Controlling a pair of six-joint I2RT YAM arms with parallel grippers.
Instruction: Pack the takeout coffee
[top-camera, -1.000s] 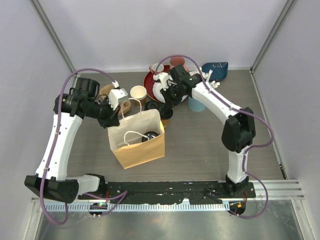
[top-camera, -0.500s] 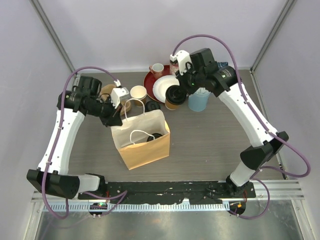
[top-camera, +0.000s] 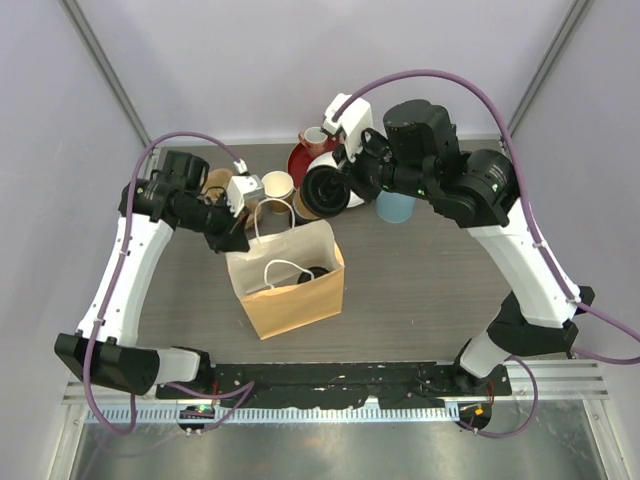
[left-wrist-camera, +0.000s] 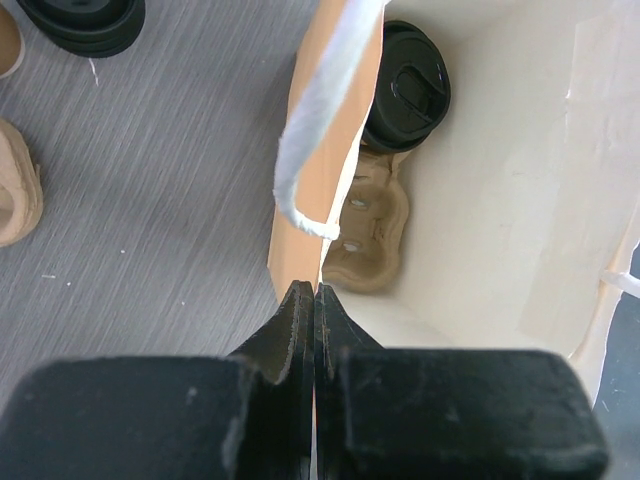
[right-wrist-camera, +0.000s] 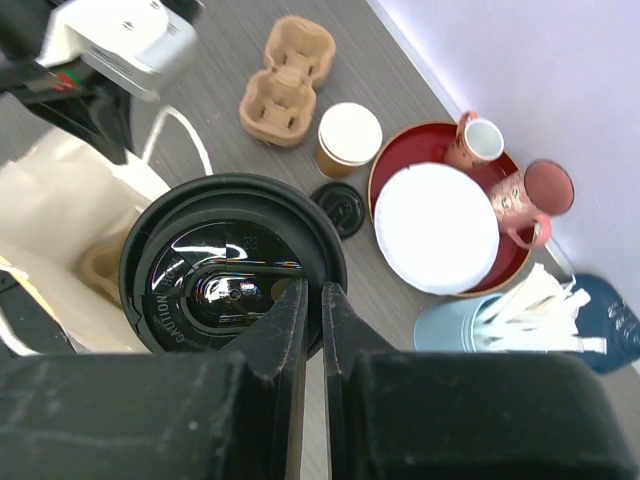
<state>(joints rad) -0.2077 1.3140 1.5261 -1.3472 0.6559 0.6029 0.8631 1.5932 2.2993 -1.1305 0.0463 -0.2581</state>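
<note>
From the top, my right gripper (top-camera: 345, 180) holds a lidded cup (top-camera: 322, 188) in the air just behind the bag (top-camera: 295, 295). Its top end points up, and its tan side barely shows. My left gripper (top-camera: 240, 243) pinches the bag's back left corner.

Left wrist: the jaws are shut on the bag's rim. Another cup (left-wrist-camera: 405, 85) sits inside, top up.

Right wrist: the jaws squeeze the lid's (right-wrist-camera: 235, 275) edge, and the lid hides the cup's body.

The worktop (top-camera: 420, 290) is seen from high above and behind. The paper bag (top-camera: 295, 305), shared by all views, is looked into closely from the left wrist and from higher up at the right wrist.
</note>
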